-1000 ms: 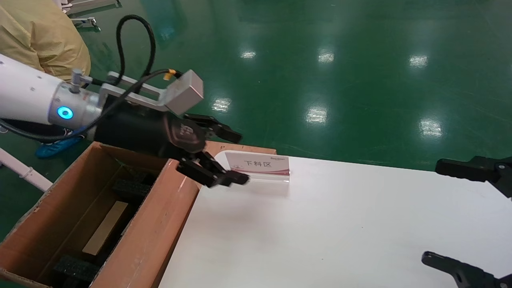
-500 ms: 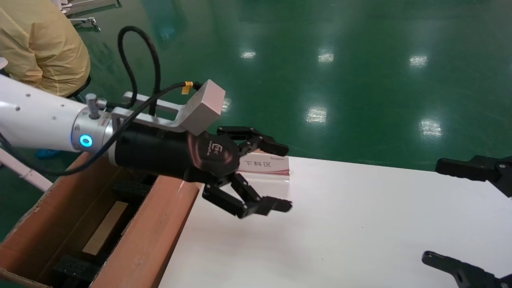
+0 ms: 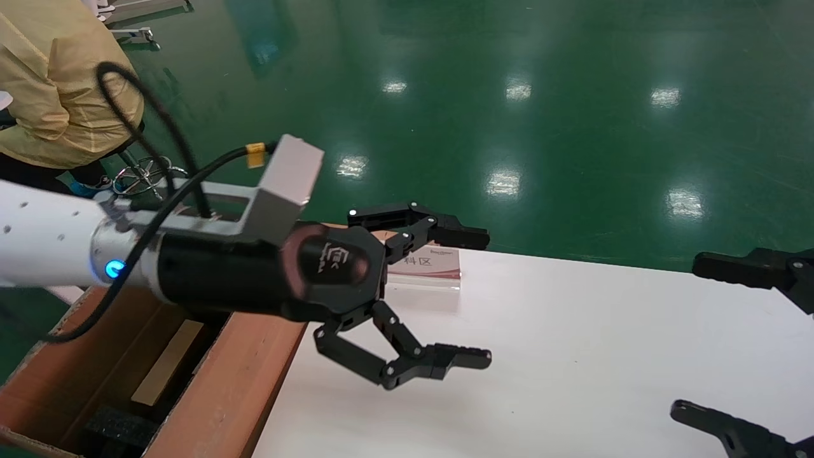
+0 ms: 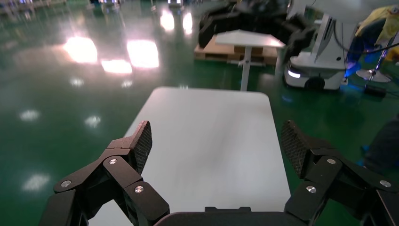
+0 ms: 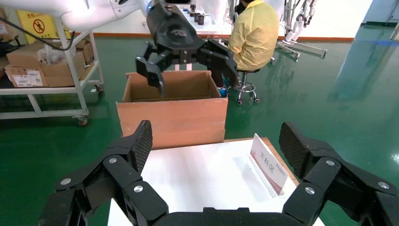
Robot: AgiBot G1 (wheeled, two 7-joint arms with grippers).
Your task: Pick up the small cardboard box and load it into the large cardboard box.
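The large cardboard box (image 3: 241, 375) stands open at the table's left end, with black foam pads (image 3: 117, 426) inside. A tan oblong surface (image 3: 168, 362) lies between the pads; I cannot tell whether it is the small cardboard box. No small box shows on the table. My left gripper (image 3: 484, 299) is open and empty, held above the table just right of the large box. It also shows in the right wrist view (image 5: 194, 77), above the large box (image 5: 171, 117). My right gripper (image 3: 685, 336) is open and empty at the table's right edge.
A white table (image 3: 572, 356) lies ahead, with a small sign card (image 3: 432, 264) standing near its far left corner. A person in yellow (image 3: 57, 95) sits on a stool (image 3: 143, 175) behind the box. A cart with cartons (image 5: 42, 70) stands farther off.
My left gripper has moved from over the large box's rim out over the table, to the right and nearer, staying open and empty. The right arm has not moved.
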